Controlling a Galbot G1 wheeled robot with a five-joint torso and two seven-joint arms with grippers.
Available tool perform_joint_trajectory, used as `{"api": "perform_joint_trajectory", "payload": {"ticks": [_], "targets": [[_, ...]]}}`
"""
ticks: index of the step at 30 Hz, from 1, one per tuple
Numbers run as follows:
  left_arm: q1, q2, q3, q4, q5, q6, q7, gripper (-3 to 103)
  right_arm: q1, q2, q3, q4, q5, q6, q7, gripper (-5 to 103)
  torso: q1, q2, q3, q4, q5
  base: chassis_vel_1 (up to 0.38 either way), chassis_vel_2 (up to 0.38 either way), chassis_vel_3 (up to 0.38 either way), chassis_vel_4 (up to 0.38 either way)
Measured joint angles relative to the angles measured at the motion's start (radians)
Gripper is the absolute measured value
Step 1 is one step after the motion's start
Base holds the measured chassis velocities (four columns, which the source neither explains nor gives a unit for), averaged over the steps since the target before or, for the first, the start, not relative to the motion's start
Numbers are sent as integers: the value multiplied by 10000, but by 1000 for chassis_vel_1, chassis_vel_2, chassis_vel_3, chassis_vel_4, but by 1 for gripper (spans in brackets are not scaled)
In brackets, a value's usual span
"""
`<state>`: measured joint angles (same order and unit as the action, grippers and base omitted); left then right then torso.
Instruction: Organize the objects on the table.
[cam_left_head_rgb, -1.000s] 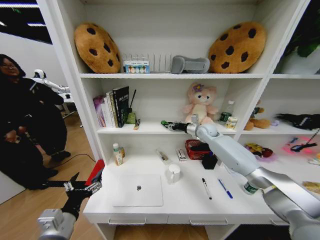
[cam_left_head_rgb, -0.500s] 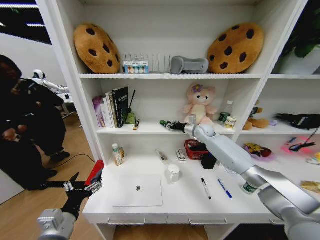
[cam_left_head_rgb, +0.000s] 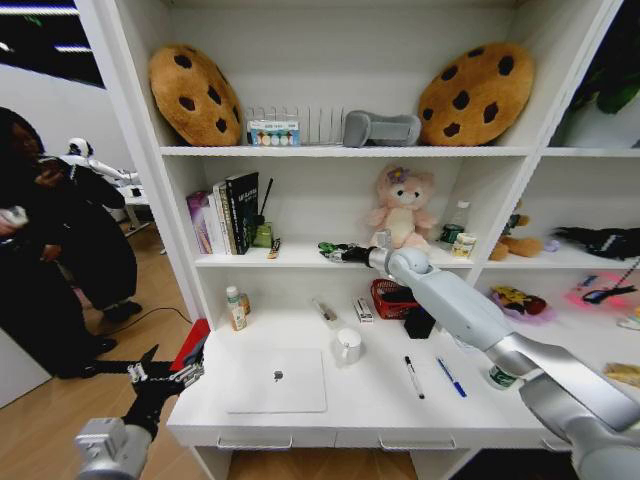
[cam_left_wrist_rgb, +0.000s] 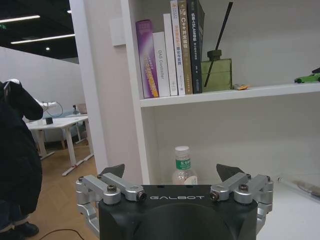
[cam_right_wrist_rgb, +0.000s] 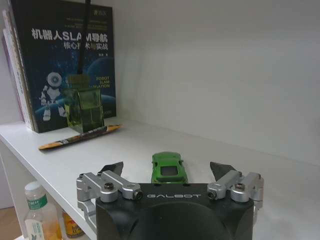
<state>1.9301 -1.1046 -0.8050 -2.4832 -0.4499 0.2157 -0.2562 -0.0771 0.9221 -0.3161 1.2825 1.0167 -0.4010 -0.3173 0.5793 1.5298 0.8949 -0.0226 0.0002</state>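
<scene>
The far right of the white worktop (cam_left_head_rgb: 380, 405) is hidden under the right arm, and the text on the small items at its back is too small to be read. On the middle shelf (cam_right_wrist_rgb: 130, 145), the tiny green toy car (cam_right_wrist_rgb: 169, 168) is partly hidden behind the body of the right tool (cam_right_wrist_rgb: 168, 170); only its roof and rear are seen. The car rests on the shelf board between the two spread fingers, which are held apart and are not touching it. In the head view the same right tool (cam_left_head_rgb: 333, 250) is seen reaching along that shelf, to the left of a pink plush bear (cam_left_head_rgb: 402, 205). The silver laptop (cam_left_head_rgb: 277, 381) lies closed near the front of the worktop, with the black marker (cam_left_head_rgb: 411, 376) and the blue pen (cam_left_head_rgb: 450, 377) side by side to its right. The left tool (cam_left_head_rgb: 163, 373) is held low beside the worktop's left end, its fingers wide apart and empty.
</scene>
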Motion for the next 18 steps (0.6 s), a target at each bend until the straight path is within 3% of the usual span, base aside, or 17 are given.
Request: {"api": "perform_joint_trajectory", "payload": {"ticks": [5, 10, 12, 13, 15, 16, 18], "targets": [[0, 0, 0, 0, 0, 0, 0, 100, -255, -424, 567, 1074, 430, -94, 494, 100, 0, 1, -2, 0, -1, 0, 0, 0, 0], [0, 0, 0, 1, 0, 0, 1, 100, -982, -816, 1357, 2451, 591, -118, 1545, 100, 0, 1, -3, 1, -1, 0, 0, 0, 0], [0, 0, 0, 1, 0, 0, 0, 100, -1948, -1149, 2395, 3842, 436, -94, 2614, 100, 0, 2, -3, 3, -3, 0, 0, 0, 0], [0, 0, 0, 1, 0, 0, 0, 100, -1948, -1149, 2395, 3842, 436, -94, 2614, 100, 0, 2, -3, 3, -3, 0, 0, 0, 0], [0, 0, 0, 2, 0, -1, -1, 100, -3473, -1719, 3508, 5418, 329, 8, 3625, 100, -2, 2, -4, 0, 3, 0, 0, 0, 0], [0, 0, 0, 2, 0, -1, -1, 100, -3473, -1719, 3508, 5418, 329, 8, 3625, 100, -2, 2, -4, 0, 3, 0, 0, 0, 0], [0, 0, 0, 1, 0, -2, 0, 100, -5648, -2350, 5314, 7120, 6, 123, 4315, 100, -3, 4, -5, -3, -2, 0, 0, 0, 0]]}}
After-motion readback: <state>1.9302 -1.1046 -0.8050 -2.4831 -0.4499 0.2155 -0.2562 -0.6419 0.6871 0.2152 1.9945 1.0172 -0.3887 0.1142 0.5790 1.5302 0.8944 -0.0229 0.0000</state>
